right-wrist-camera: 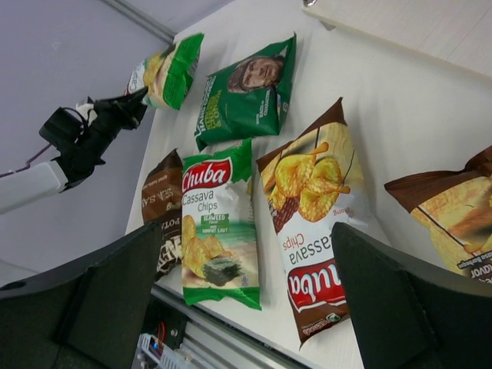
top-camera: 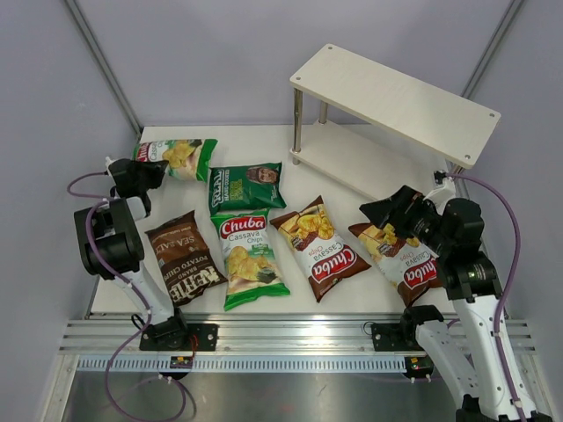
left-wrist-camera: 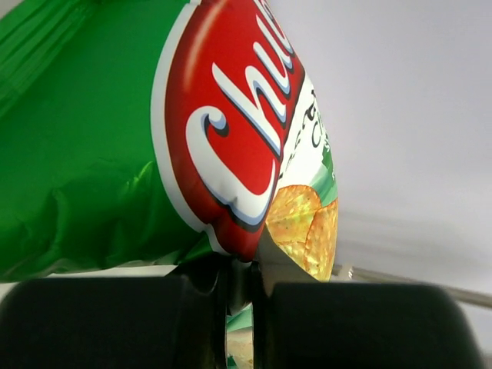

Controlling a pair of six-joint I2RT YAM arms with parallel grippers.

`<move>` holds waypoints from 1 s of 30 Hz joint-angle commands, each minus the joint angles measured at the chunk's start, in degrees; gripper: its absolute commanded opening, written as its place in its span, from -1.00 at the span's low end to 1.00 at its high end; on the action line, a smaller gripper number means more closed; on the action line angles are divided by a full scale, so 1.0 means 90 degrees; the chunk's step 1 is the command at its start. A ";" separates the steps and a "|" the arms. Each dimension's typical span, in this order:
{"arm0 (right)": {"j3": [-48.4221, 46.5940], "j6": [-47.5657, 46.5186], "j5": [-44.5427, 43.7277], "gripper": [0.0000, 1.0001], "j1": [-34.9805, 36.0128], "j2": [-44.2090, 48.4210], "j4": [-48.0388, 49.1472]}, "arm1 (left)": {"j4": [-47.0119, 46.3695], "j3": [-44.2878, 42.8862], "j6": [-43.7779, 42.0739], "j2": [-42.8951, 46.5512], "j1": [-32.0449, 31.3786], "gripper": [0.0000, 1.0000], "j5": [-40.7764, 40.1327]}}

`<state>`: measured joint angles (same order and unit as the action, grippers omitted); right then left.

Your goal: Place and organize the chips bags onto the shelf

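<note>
My left gripper (top-camera: 148,173) is shut on the end of a green Chuba bag (top-camera: 180,156) at the table's far left. That bag fills the left wrist view (left-wrist-camera: 115,138), its edge pinched between the nearly closed jaws (left-wrist-camera: 242,286). My right gripper (top-camera: 383,214) is open and empty, hovering over a brown-red Chuba bag (top-camera: 403,257) in front of the shelf (top-camera: 391,95). On the table lie the dark green portrait bag (top-camera: 246,186), the brown Kettle bag (top-camera: 183,258), a second green Chuba bag (top-camera: 249,259) and a second brown-red Chuba bag (top-camera: 319,246). Both shelf boards are bare.
The shelf stands at the back right on metal posts (top-camera: 297,123). A metal rail (top-camera: 290,338) runs along the near table edge. Grey walls close in left, right and behind. The right wrist view shows the middle bags (right-wrist-camera: 219,223) between its open fingers (right-wrist-camera: 100,300).
</note>
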<state>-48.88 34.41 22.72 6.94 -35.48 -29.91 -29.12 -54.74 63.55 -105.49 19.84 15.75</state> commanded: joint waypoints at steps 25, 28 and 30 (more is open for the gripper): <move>-0.0233 0.2329 0.0611 0.99 0.2666 -0.3586 0.6810 | -0.0669 0.0731 -0.0509 0.4650 -0.2506 -1.00 0.2693; -0.0213 0.2319 0.0707 0.99 0.2705 -0.3635 0.7082 | -0.0670 0.0692 -0.0557 0.4758 -0.2925 -1.00 0.2898; -0.0232 0.2290 0.0805 0.99 0.2705 -0.3635 0.7132 | -0.0417 0.0585 -0.0713 0.4768 -0.3247 -1.00 0.3015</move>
<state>-48.25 56.31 29.19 30.68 -68.23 27.70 -32.16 -48.60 58.96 -63.99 -6.17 38.65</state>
